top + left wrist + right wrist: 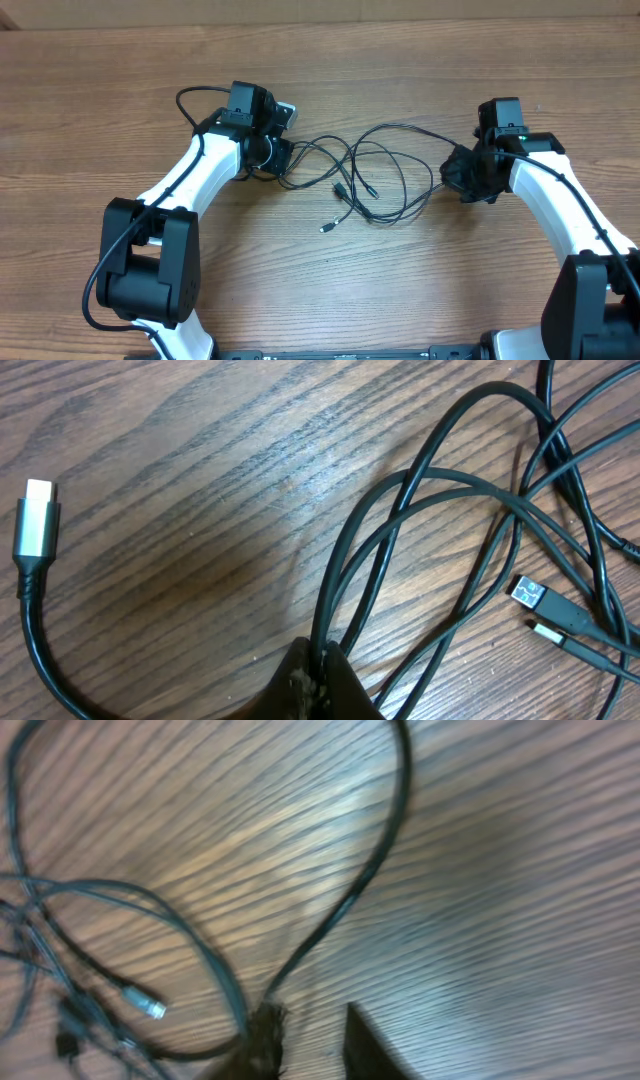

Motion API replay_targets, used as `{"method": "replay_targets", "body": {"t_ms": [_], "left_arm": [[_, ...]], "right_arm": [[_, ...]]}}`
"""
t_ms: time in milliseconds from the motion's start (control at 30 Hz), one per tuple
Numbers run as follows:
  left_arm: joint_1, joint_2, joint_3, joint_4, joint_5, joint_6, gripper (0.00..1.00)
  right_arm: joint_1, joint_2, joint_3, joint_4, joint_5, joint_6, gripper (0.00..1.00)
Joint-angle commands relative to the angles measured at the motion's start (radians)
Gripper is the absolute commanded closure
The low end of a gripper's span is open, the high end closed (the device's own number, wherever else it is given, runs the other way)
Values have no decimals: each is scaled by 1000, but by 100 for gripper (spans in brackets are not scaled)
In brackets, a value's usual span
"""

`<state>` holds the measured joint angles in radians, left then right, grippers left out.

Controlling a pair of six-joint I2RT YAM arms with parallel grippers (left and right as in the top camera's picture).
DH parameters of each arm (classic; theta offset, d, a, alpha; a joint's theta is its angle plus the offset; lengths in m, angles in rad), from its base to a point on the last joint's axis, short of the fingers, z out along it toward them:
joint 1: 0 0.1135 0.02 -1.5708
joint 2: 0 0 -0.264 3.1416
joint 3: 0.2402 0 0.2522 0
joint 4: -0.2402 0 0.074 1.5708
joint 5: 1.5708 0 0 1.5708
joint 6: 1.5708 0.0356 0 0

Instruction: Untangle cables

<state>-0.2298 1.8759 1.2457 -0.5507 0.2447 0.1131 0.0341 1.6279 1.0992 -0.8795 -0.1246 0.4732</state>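
Observation:
The cables [365, 178] are thin black cords lying tangled in loops on the wooden table between the two arms. My left gripper [272, 152] is at the tangle's left end. In the left wrist view it [322, 672] is shut on two black cords of the cables [420, 550]. A silver-tipped plug [35, 520] lies to its left and two USB plugs [545, 612] to its right. My right gripper [463, 175] is at the tangle's right end. In the right wrist view it [315, 1042] is open, with a loop of the cables [370, 870] ending at its left finger. A small silver plug [150, 1007] lies nearby.
The wooden table [330, 290] stretches toward the front. A loose plug end [327, 229] lies just below the tangle. A thicker black wire [190, 100] loops behind the left arm. The table's far edge [320, 22] runs along the top.

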Motion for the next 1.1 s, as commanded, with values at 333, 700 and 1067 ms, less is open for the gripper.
{"method": "replay_targets", "body": {"t_ms": [333,700,1067], "left_arm": [[-5,-26,1,-8,-72,21,1],[-6,-26,1,-9,84,-16,62],[-6,-26,1,-6,-15,-16,90]], "right_arm": [[14,-14,0,41,-104,27,36],[149,86,0,83,-101,27,36],[203,189,0,58,56,26,58]]}}
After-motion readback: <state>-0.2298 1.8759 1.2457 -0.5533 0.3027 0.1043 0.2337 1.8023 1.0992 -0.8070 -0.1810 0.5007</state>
